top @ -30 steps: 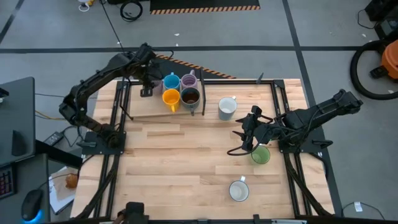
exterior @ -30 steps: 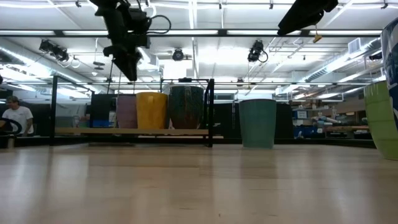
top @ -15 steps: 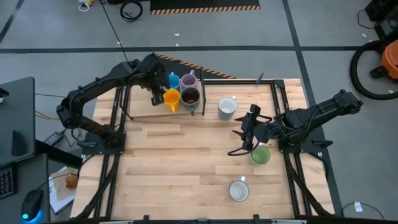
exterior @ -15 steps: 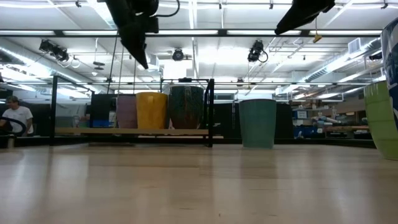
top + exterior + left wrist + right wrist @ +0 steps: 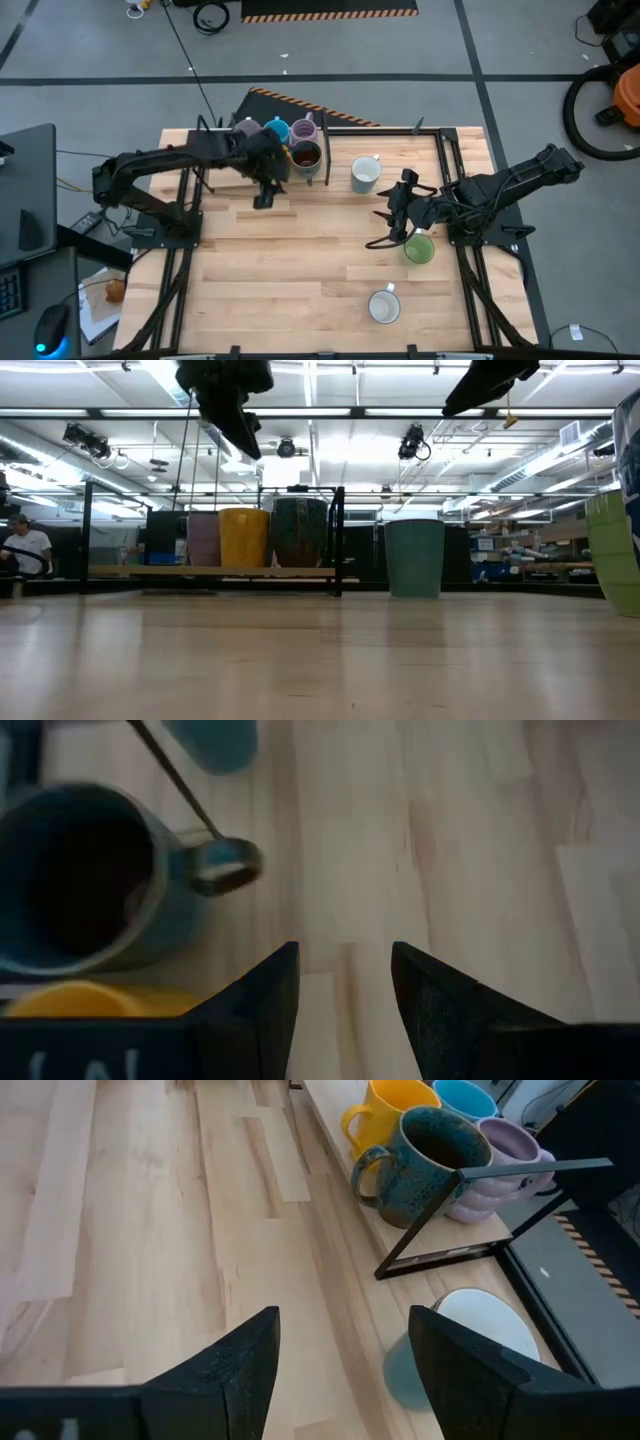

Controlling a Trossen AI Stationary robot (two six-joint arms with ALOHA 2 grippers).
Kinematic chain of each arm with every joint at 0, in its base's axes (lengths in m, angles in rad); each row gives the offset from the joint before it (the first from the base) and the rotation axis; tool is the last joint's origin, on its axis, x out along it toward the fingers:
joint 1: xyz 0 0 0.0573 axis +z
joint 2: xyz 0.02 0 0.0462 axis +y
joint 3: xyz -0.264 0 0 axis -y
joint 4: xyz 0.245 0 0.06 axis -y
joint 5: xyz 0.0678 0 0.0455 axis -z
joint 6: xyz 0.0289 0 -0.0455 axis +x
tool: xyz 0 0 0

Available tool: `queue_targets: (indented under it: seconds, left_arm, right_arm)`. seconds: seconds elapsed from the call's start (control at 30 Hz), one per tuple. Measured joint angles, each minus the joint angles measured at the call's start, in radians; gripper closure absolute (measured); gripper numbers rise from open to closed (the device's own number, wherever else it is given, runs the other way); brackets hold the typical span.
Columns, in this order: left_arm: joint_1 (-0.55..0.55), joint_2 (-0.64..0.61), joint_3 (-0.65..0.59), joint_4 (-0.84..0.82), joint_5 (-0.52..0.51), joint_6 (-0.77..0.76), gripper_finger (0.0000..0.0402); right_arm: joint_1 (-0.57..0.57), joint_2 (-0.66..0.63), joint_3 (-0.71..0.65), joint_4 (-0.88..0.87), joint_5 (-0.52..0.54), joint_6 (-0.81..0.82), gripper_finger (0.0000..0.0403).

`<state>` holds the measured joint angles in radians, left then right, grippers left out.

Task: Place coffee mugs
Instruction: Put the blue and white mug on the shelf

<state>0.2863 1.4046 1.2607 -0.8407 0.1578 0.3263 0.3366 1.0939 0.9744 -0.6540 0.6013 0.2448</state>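
Observation:
Several coffee mugs stand on a low wooden rack [image 5: 222, 176] at the far left: a lilac mug [image 5: 247, 128], a blue mug [image 5: 277, 130], a second lilac mug [image 5: 303, 130] and a speckled blue-green mug [image 5: 307, 155]. My left arm hides the orange mug [image 5: 80, 1003] from above. A white mug [image 5: 365, 174], a green mug [image 5: 419, 249] and another white mug [image 5: 384, 306] stand on the table. My left gripper [image 5: 263, 199] hangs open and empty above the rack's near edge, beside the speckled blue-green mug [image 5: 75, 875]. My right gripper [image 5: 383, 229] hovers open and empty left of the green mug.
The rack's thin black frame [image 5: 470, 1220] rises at its right end, between the speckled blue-green mug and the white mug [image 5: 480, 1320]. Bare wooden table [image 5: 290, 270] stretches across the near half. A person [image 5: 22, 550] sits far off in the room.
My left gripper has swung from the rack's far left corner toward the table's right and near edge, passing over the orange mug and turning as it went. It stays open. My right arm has kept still, and no mug has moved.

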Motion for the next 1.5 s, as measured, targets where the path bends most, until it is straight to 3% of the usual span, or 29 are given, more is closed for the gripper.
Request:
queue_targets:
  seconds: [0.33,0.6,0.97,1.33,1.5]
  left_arm:
    - [-0.145,-0.008,-0.169,0.173,-0.038,-0.133,0.0235]
    - [-0.255,-0.010,-0.298,0.317,-0.136,-0.219,0.0235]
    - [-0.359,-0.212,-0.513,0.583,-0.318,-0.293,0.0235]
    - [-0.378,-0.343,-0.668,1.147,-0.525,-0.263,0.0235]
    - [-0.348,-0.340,-0.675,1.180,-0.573,-0.263,0.0235]
  right_arm:
    - [0.000,0.000,0.000,0.003,-0.030,0.044,0.0174]
    - [0.000,0.035,0.000,0.030,-0.074,0.048,0.0174]
    - [-0.013,0.096,0.000,0.037,-0.080,0.052,0.0174]
    - [-0.162,0.162,0.032,0.038,-0.148,0.053,0.0174]
    - [-0.260,0.190,0.091,-0.068,-0.151,0.056,0.0174]
